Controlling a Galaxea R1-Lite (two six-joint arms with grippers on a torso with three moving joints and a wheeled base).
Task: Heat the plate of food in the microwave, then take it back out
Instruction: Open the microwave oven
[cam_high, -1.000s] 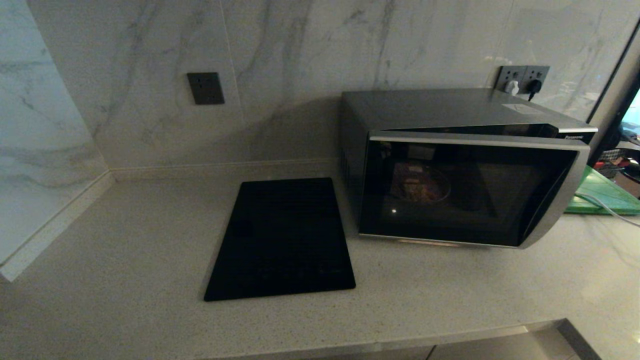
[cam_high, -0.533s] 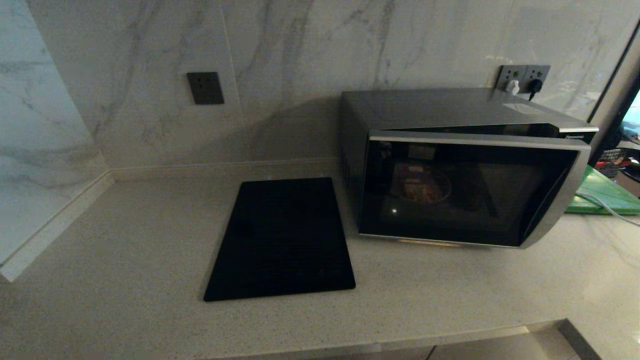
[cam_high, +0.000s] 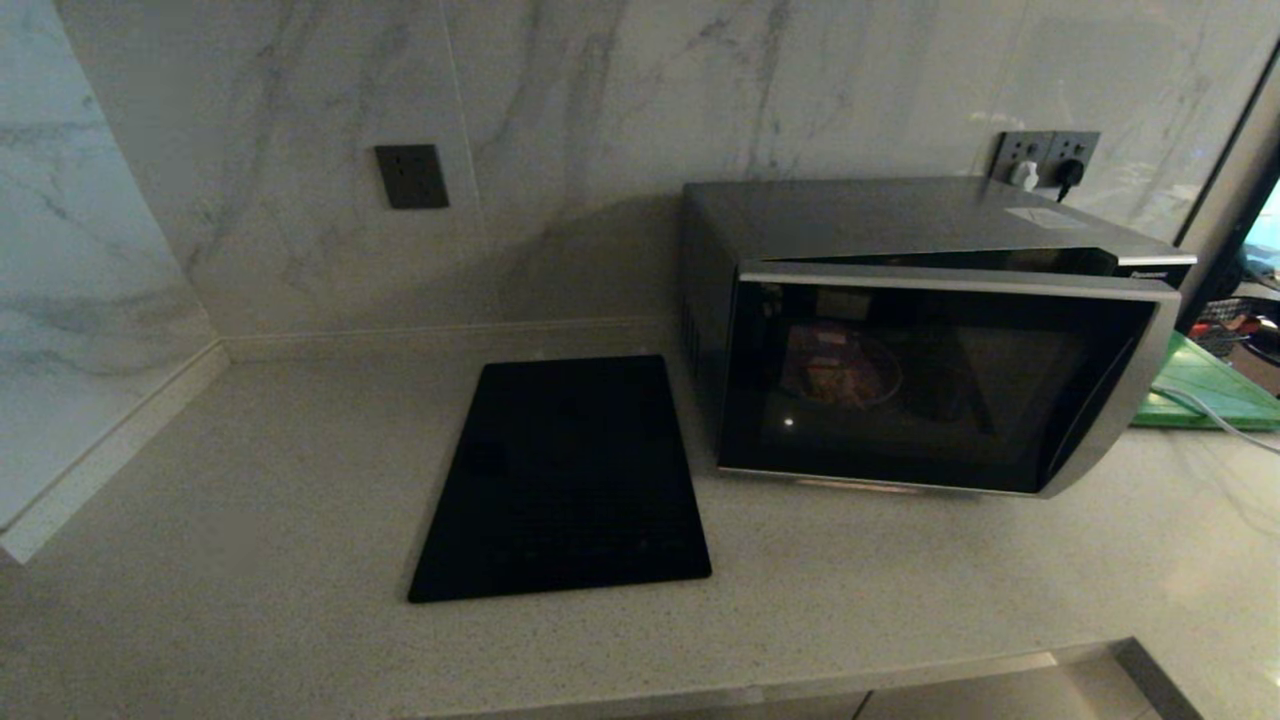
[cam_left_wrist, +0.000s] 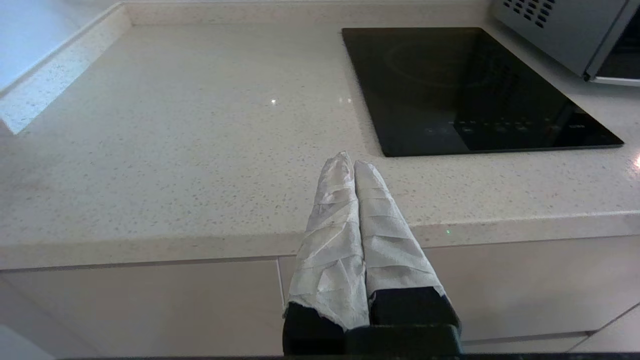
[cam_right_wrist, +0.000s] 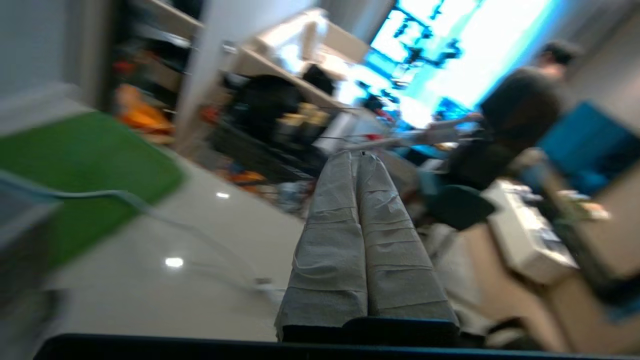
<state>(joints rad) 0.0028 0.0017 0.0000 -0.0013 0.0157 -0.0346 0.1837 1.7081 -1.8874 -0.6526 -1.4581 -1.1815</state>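
The dark grey microwave (cam_high: 930, 330) stands on the counter at the right, its glass door slightly ajar at the top. Through the glass I see the plate of food (cam_high: 838, 368) inside, dim, with orange-tan pieces on it. Neither arm shows in the head view. My left gripper (cam_left_wrist: 348, 161) is shut and empty, hanging in front of the counter's near edge, left of the microwave (cam_left_wrist: 575, 35). My right gripper (cam_right_wrist: 357, 156) is shut and empty, pointing away past the counter's right end toward the room.
A flat black slab (cam_high: 562, 478) lies on the counter left of the microwave. A green board (cam_high: 1205, 385) with a white cable (cam_high: 1210, 415) over it lies at the far right. Wall sockets (cam_high: 1045, 155) sit behind the microwave. A person (cam_right_wrist: 520, 110) sits in the room beyond.
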